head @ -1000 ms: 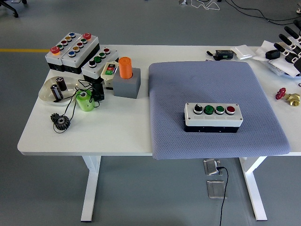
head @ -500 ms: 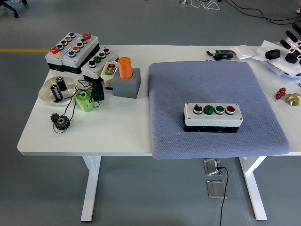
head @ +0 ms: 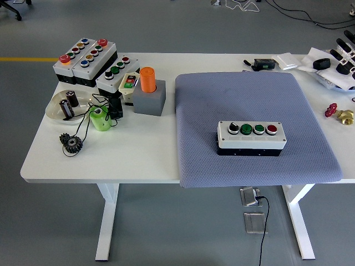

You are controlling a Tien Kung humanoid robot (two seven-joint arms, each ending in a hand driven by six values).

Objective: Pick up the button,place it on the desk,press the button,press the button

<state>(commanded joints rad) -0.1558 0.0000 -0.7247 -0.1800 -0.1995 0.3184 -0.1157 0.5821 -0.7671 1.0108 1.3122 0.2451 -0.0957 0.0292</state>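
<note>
White table (head: 138, 155): our button box (head: 251, 138) sits on the grey mat (head: 244, 100), placed; pressing remains. Right hand (head: 346, 52) at the edge, fingers unclear.

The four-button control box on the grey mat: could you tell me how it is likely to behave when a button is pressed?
The control box looks rigid, wide and low, lying flat, so it probably won't tip. The textured grey mat beneath it should resist sliding. Its buttons face up, so a downward press likely just seats it.
</note>
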